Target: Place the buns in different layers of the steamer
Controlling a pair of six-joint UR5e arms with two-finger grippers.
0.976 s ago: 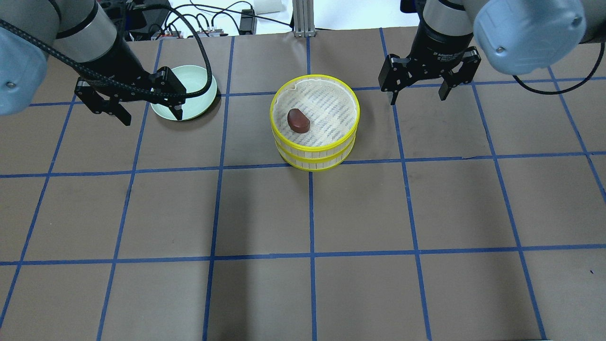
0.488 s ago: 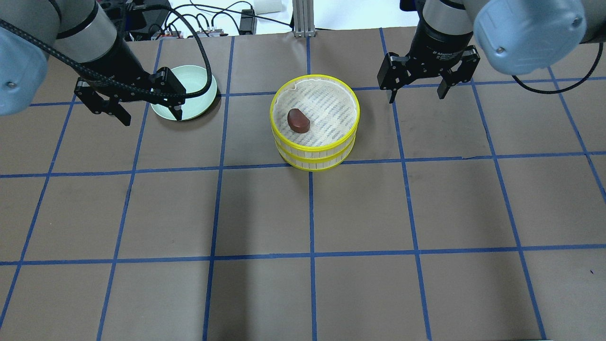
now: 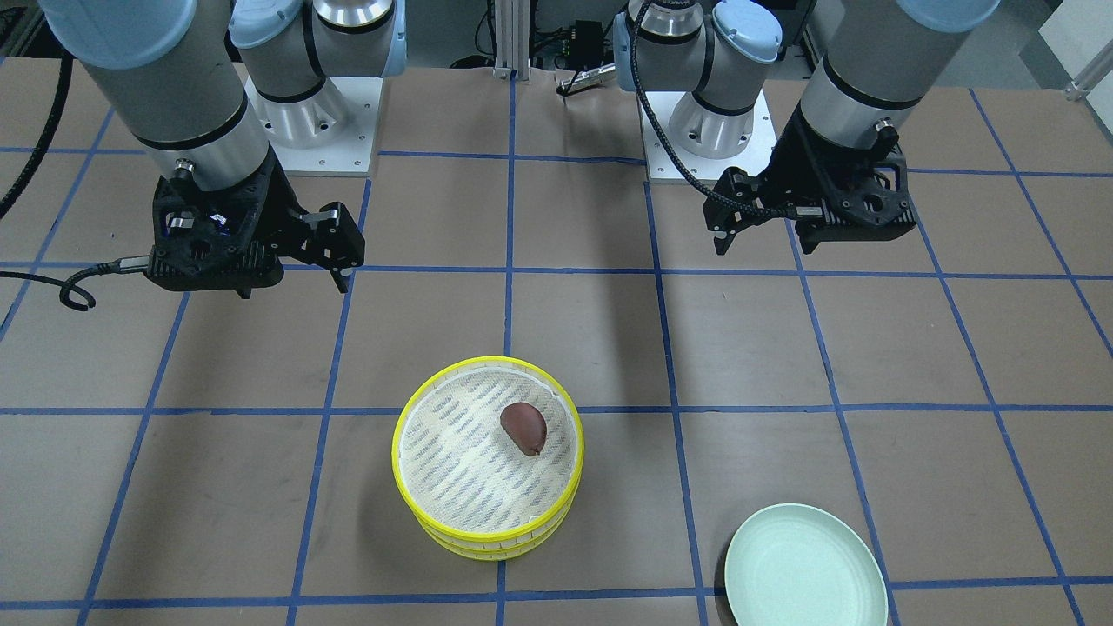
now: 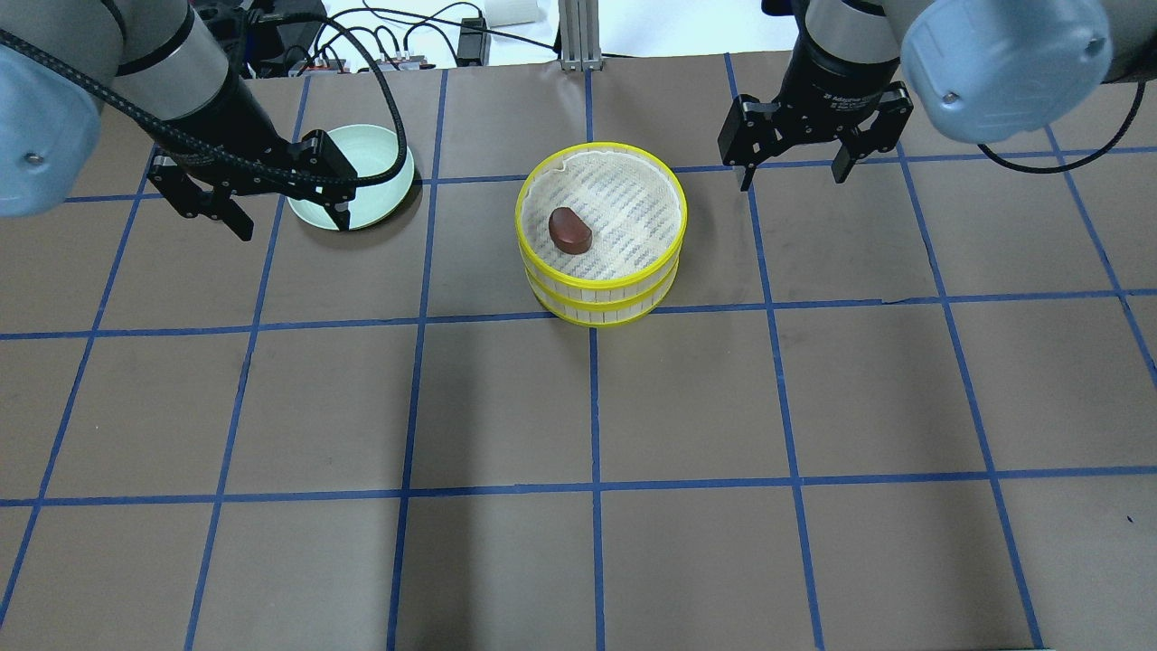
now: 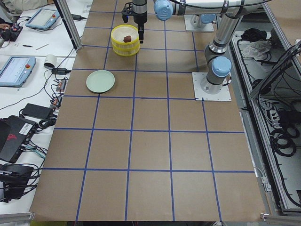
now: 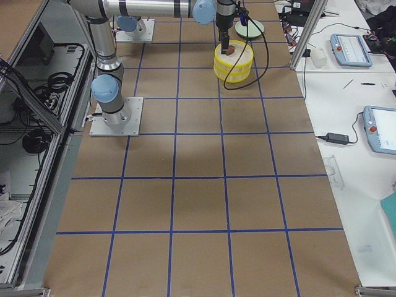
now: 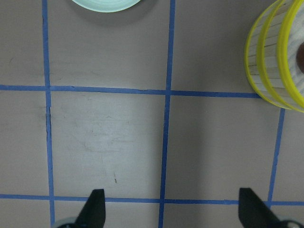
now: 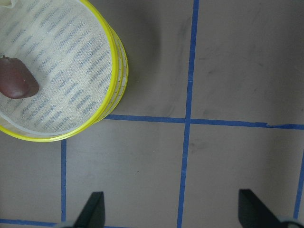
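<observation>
From above, one steamer stands in the middle of the brown desk. It is two yellow-rimmed trays, one on the other. One dark brown bun lies in the top tray, a little left of its middle. The left hand hangs in the air, its two fingers wide apart and empty. The right hand hangs to the right of the steamer, fingers wide apart too, holding nothing.

From the front, one pale green plate lies bare, near the steamer.

From both sides, the bun shows as one dark spot on top.

Each wrist camera shows two fingertips far apart over the desk.
</observation>
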